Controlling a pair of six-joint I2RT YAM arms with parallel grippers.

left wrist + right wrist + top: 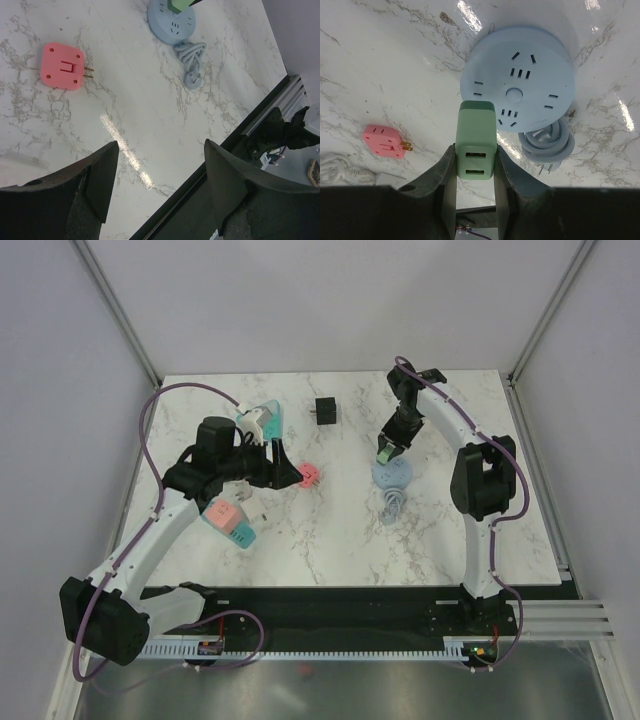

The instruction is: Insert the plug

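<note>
Overhead view gives us the whole layout: both arms, a black cube (325,411) on the far part of the tabletop (330,540), and a pink-and-teal object (232,523) beside the left arm that we cannot identify. Neither wrist camera shows those.

Right wrist view alone gives us the detail. The green plug (476,140) has two slots on its facing end, the round blue socket block (517,92) shows its slot groups, and a cord (547,145) is coiled just beside it. Left wrist view shows the pink adapter (62,66) flat on the marble with prongs out to one side, well apart from the socket block.

Plug's pins are hidden from us, so we cannot tell whether they touch the socket face. From overhead the plug is only a small green patch at the block's edge. White cable (340,170) is cut off at the right wrist view's left edge.

Right tool (476,156) is clamped on the plug, one finger on each side, with the plug's tip overlapping the socket block's rim. Left tool (160,150) has its fingers wide apart and holds nothing, above bare marble near the adapter.
</note>
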